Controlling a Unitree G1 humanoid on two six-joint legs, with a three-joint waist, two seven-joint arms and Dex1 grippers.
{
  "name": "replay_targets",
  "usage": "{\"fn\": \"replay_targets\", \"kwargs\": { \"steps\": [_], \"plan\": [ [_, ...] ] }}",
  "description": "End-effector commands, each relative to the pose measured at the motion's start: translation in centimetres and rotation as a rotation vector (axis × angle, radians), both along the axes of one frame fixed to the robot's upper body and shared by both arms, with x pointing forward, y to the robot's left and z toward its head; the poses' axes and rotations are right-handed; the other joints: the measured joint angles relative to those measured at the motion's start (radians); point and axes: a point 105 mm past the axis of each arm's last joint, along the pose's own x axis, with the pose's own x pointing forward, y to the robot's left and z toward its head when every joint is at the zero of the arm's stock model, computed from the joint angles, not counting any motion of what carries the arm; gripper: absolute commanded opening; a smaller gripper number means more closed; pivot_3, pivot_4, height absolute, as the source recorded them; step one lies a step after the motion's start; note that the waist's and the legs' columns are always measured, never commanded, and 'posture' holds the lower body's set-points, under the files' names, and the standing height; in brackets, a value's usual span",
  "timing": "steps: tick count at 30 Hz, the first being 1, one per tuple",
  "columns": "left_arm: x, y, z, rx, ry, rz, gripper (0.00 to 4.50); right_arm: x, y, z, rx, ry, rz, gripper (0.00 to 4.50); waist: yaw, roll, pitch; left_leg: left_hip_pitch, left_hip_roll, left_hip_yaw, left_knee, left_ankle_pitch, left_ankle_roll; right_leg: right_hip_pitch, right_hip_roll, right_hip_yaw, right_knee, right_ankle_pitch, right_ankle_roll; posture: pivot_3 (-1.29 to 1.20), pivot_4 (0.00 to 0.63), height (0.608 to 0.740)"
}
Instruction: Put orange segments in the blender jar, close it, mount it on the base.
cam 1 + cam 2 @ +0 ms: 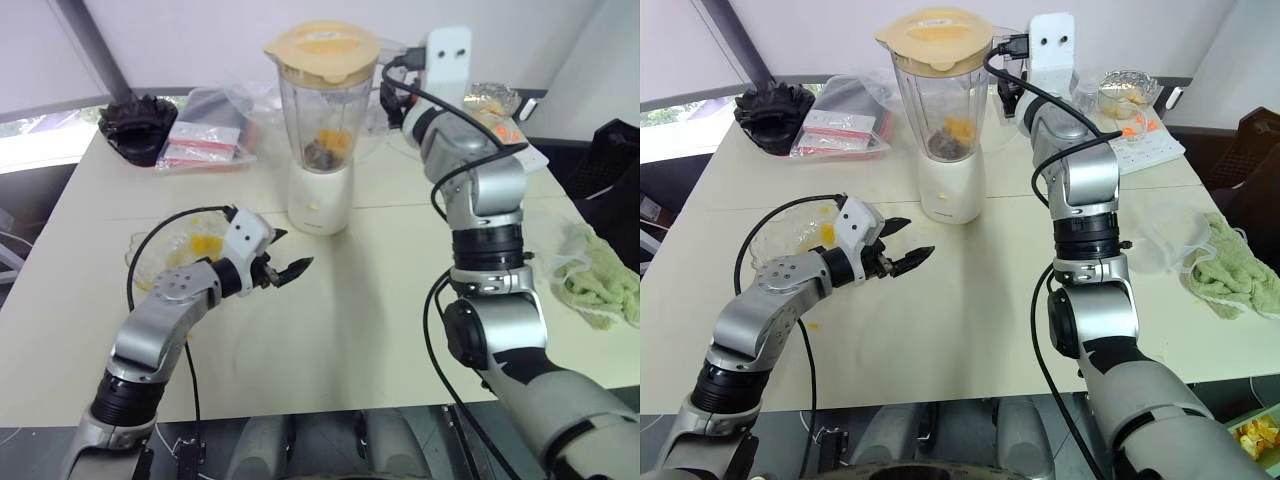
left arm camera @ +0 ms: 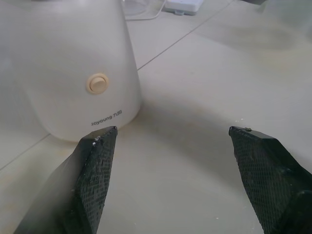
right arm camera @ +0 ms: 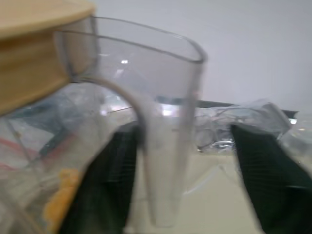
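The blender jar point(image 1: 322, 115) stood upright on the base point(image 1: 320, 197) at twelve o'clock on the tabletop point(image 1: 380, 310), lid on (segments inside). My right tool point(image 3: 180, 180) was spread around its handle, gripping nothing; my left tool point(image 1: 284, 262) waited spread, at seven o'clock from the base.

The blender jar point(image 1: 322, 115) was clear, glossy plastic, capped by a matt cream plastic lid point(image 1: 322, 52) and seated on the smooth, faintly glossy cream base point(image 2: 73, 73). Beneath the base, the desk point(image 1: 380, 330) looked smooth and matt. The left end effector point(image 2: 173, 146) fingers point(image 2: 97, 180) were black with a rough, fine-gridded texture.
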Motion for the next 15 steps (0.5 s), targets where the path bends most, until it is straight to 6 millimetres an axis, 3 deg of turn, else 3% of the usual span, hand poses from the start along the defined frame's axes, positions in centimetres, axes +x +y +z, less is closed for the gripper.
{"fn": "replay_targets", "kwargs": {
  "steps": [1, 8, 11, 15],
  "plan": [
    [0.0, -0.3, 1.2, -0.014, -0.049, -0.017, 3.83, -0.6, -0.1, 0.9, -0.021, -0.049, 0.002, 4.46, -0.002, 0.000, 0.000, 0.000, 0.000, 0.000, 0.000, 0.000, 0.000, 0.000, 0.000, 0.000, 0.000, 0.000, 0.000, 0.00, 0.150, 0.740],
    [0.4, 0.0, 1.1, 0.009, -0.048, -0.021, 3.83, -1.9, -1.0, -1.6, -0.076, -0.002, 0.030, 4.46, 0.001, 0.000, 0.000, 0.000, 0.000, 0.000, 0.001, 0.000, 0.000, 0.000, 0.000, 0.000, 0.002, 0.000, 0.000, 0.00, 0.150, 0.740],
    [0.6, 0.4, 1.4, 0.007, -0.064, 0.009, 3.83, -3.5, -1.0, -3.7, -0.152, 0.048, 0.126, 4.46, 0.006, 0.000, 0.000, 0.000, 0.000, 0.000, 0.001, 0.000, 0.000, 0.001, 0.000, 0.000, 0.001, 0.000, 0.000, 0.00, 0.150, 0.740],
    [1.1, 2.5, 2.1, -0.003, -0.096, 0.076, 3.83, -6.1, 0.3, -5.3, -0.272, 0.067, 0.286, 4.46, -0.003, 0.000, 0.000, 0.001, 0.000, 0.000, 0.001, 0.000, 0.000, 0.001, 0.000, 0.001, 0.001, 0.000, 0.000, 0.00, 0.150, 0.740]
  ]
}}
